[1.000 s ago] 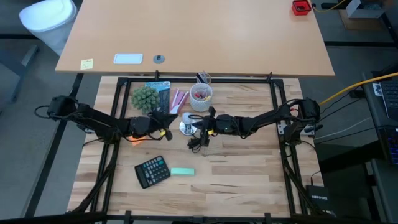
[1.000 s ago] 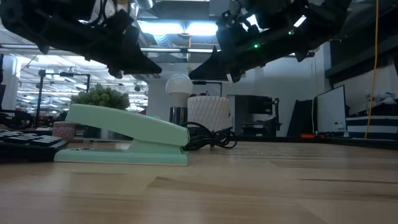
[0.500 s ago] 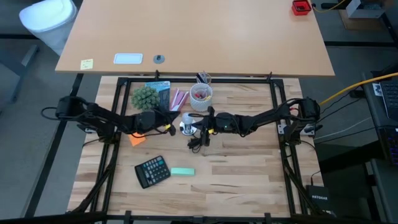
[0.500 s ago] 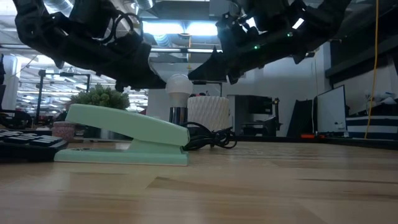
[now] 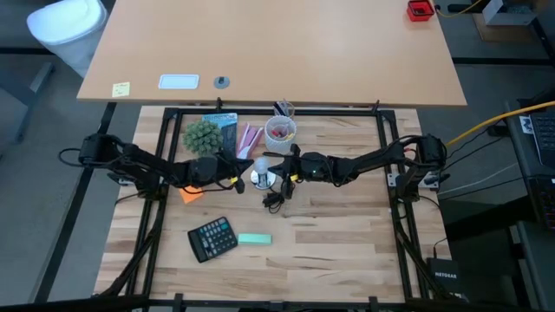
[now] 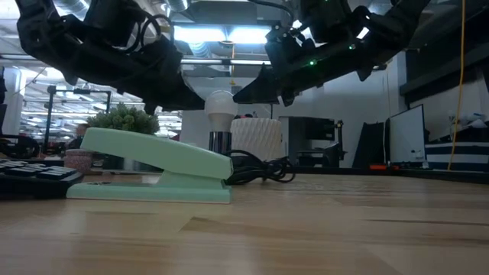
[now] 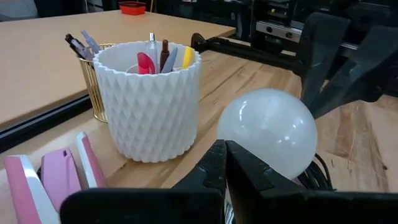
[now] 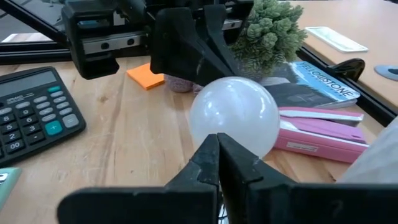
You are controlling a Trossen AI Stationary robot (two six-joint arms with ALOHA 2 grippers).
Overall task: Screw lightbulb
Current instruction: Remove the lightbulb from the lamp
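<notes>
The lightbulb (image 6: 220, 107), a pale rounded bulb, stands upright in a silver socket base (image 6: 219, 141) with a black cord (image 6: 260, 169) at mid-table. It also shows in the high view (image 5: 260, 166). My left gripper (image 5: 239, 178) is shut, with its tips (image 7: 225, 168) close to the bulb's left side (image 7: 267, 134). My right gripper (image 5: 279, 176) is shut, with its tips (image 8: 217, 155) close to the bulb's right side (image 8: 235, 115). In the low view, both dark grippers hang at bulb height, left (image 6: 197, 103) and right (image 6: 238, 95). My left gripper's shut fingertips come level from the table's left and stand right at the bulb's side (image 6: 208, 107); I cannot tell whether they touch it. My right gripper's shut fingertips come level from the table's right, near the bulb's upper side (image 6: 231, 99); I cannot tell whether they touch.
A white pen cup (image 5: 280, 134), a small plant (image 5: 202, 134), a pink stapler (image 5: 250, 139) and a book (image 5: 224, 130) stand behind the bulb. An orange sticky pad (image 5: 191, 195) lies under my left arm. A calculator (image 5: 212, 238) and a mint stapler (image 5: 254, 239) lie nearer the front.
My left gripper has gone toward the table's right edge, closing in on the bulb's left side, and has uncovered the orange sticky pad. My right gripper has stayed beside the bulb. The bulb has not moved.
</notes>
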